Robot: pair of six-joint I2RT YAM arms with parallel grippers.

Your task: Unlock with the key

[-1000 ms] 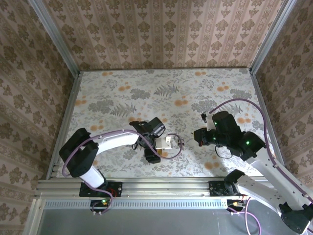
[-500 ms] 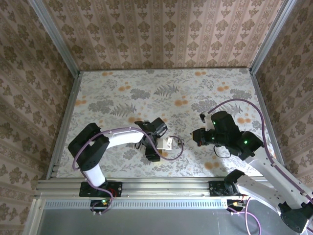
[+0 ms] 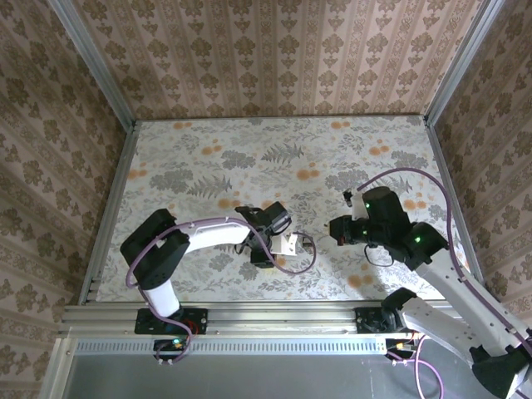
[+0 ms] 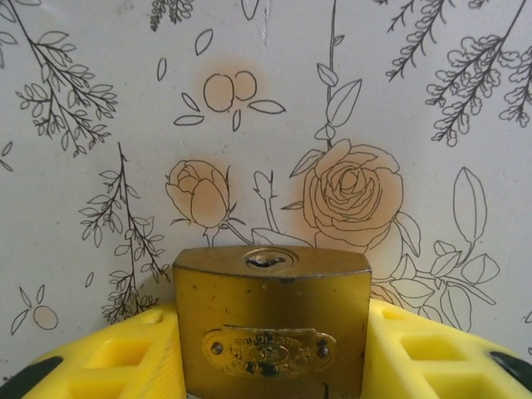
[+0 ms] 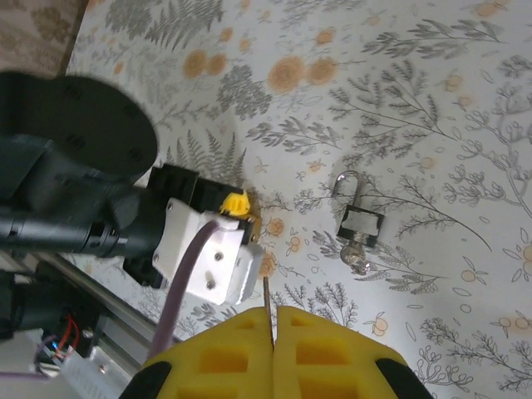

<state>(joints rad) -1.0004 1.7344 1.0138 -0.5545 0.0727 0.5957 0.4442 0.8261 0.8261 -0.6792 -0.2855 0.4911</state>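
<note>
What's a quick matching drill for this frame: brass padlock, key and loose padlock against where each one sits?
Things:
1. brass padlock
2. key
3. loose padlock

Places:
A. lying flat on the table
B. between the yellow fingers of the left end effector
C. poking out of the shut right end effector

Pairs: 1-B, 2-C, 3-A
</note>
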